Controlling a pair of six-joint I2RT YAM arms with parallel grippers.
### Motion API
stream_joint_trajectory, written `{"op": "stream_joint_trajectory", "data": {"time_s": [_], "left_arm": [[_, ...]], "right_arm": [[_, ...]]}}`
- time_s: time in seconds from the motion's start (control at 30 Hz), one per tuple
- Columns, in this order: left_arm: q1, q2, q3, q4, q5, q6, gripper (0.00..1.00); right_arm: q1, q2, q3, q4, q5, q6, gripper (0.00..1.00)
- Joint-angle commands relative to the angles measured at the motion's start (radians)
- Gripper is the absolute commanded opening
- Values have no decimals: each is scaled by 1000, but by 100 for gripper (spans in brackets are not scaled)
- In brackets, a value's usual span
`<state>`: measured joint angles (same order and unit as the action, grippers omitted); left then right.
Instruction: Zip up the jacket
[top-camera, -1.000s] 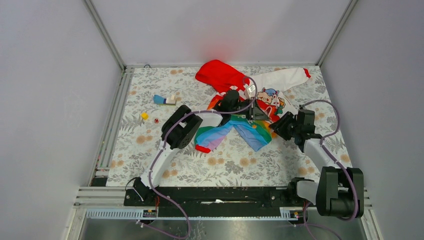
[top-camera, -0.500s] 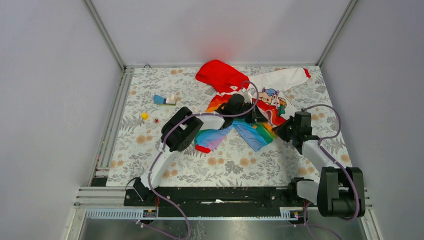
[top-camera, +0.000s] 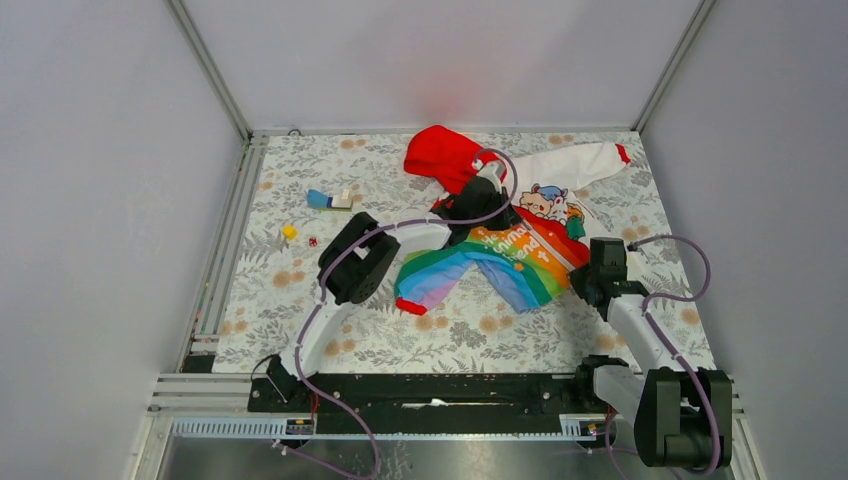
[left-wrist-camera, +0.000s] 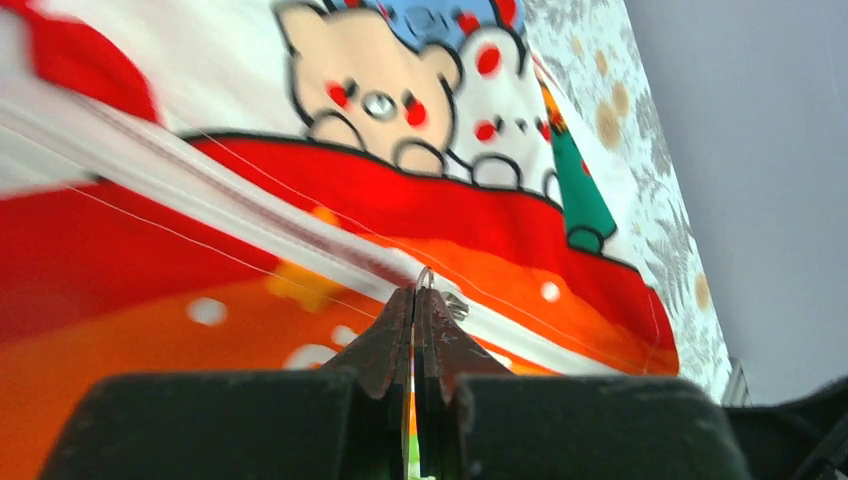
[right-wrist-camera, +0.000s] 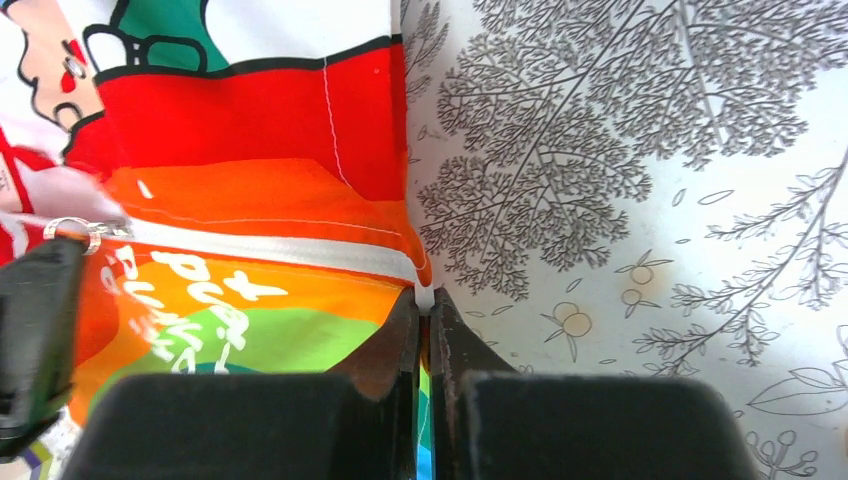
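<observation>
The jacket (top-camera: 520, 255) lies on the flowered table, with its red hood (top-camera: 445, 155) at the far side, a white sleeve (top-camera: 580, 160) to the right and the rainbow body with white lettering in the middle. My left gripper (top-camera: 500, 218) is over the chest. In the left wrist view it (left-wrist-camera: 414, 292) is shut on the metal zipper pull (left-wrist-camera: 427, 276), on the white zipper tape below the cartoon animals. My right gripper (top-camera: 582, 278) is at the jacket's right hem. In the right wrist view it (right-wrist-camera: 424, 300) is shut on the bottom end of the zipper tape (right-wrist-camera: 300, 250), which runs taut.
A blue and white block (top-camera: 330, 200), a small yellow piece (top-camera: 289, 232) and a tiny red piece (top-camera: 312, 242) lie on the table's left part. Grey walls close in three sides. A metal rail (top-camera: 225, 250) runs along the left edge.
My left gripper has moved away along the zipper toward the hood. My right gripper has pulled the hem right and nearer. The jacket front now lies stretched and flatter.
</observation>
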<state>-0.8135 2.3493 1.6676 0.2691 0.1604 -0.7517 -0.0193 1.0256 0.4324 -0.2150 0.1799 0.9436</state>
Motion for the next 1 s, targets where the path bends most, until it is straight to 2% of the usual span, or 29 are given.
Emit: {"op": "stream_joint_trajectory", "data": {"time_s": [0.0, 0.27, 0.4, 0.53, 0.57, 0.6, 0.67, 0.7, 0.73, 0.77, 0.97], "left_arm": [[107, -59, 64, -51, -151, 91, 0], [241, -31, 156, -120, -217, 167, 0], [257, -3, 187, -114, -208, 172, 0], [254, 25, 226, -126, -130, 164, 0], [254, 23, 235, -142, -105, 164, 0], [254, 19, 250, -170, -85, 163, 4], [254, -7, 257, -220, -57, 166, 41], [253, -35, 236, -230, -48, 168, 60], [252, -74, 198, -227, -46, 167, 89], [251, -121, 153, -219, -50, 166, 98], [238, -427, -67, -297, -33, 165, 99]], "right_arm": [[-1, -3, 5, -70, 124, 3, 0], [-1, 0, 11, -60, 180, -36, 0], [-3, 29, 24, -73, 211, -48, 0], [-9, 48, 44, -73, 232, -103, 0], [-12, 53, 57, -83, 246, -126, 8], [-13, 56, 73, -94, 262, -152, 21], [-13, 57, 106, -117, 272, -207, 52], [-13, 54, 127, -127, 258, -242, 64], [-13, 48, 147, -143, 236, -269, 74], [-14, 42, 174, -164, 208, -295, 80], [12, -40, 324, -325, 26, -458, 97]]}}
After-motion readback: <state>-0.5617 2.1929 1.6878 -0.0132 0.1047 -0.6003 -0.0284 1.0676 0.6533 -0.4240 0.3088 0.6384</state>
